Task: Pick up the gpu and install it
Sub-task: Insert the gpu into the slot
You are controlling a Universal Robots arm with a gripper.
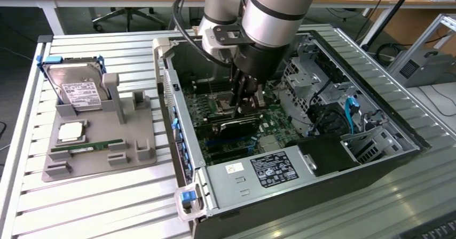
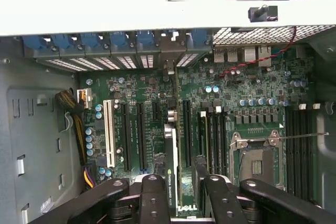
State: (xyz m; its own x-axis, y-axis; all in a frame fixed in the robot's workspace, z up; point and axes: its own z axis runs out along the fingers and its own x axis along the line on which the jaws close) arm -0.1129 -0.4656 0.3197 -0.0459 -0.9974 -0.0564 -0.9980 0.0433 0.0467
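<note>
Broadest of all, the slatted metal table [image 1: 93, 207], carrying everything else. On it, the open computer case [image 1: 168, 84], lying on its side with the panel off. Reaching down into the case from above, the arm [image 1: 278, 9]. Across the floor of the case, the motherboard [image 2: 247, 93], with long black slots [image 2: 186, 129] in a row near the rear wall of the case. Outside the case, toward the exterior view's left, a grey holder [image 1: 100, 167] with a hard drive [image 1: 78, 92] propped up and a memory stick [image 1: 85, 147] lying flat.

Inside the case, just above the motherboard: the gpu [image 2: 171, 177], standing on edge, green board on one face and black cooler on the other, one end seemingly toward the rear wall of the case. Lined up with one of the slots; cannot tell whether seated or just short of it. Straddled by the gripper [image 2: 181, 195], part open and not yet closed on the card near its upper edge.

Judged light and stiff, yet fragile: thin board, fine solder joints, bare contacts along the lower edge. Best held squarely by the flat faces or the cooler, never by the contact edge. Likely to bind or flex if tilted in a slot. Smooth faces, so apt to slip under a weak pinch.
</note>
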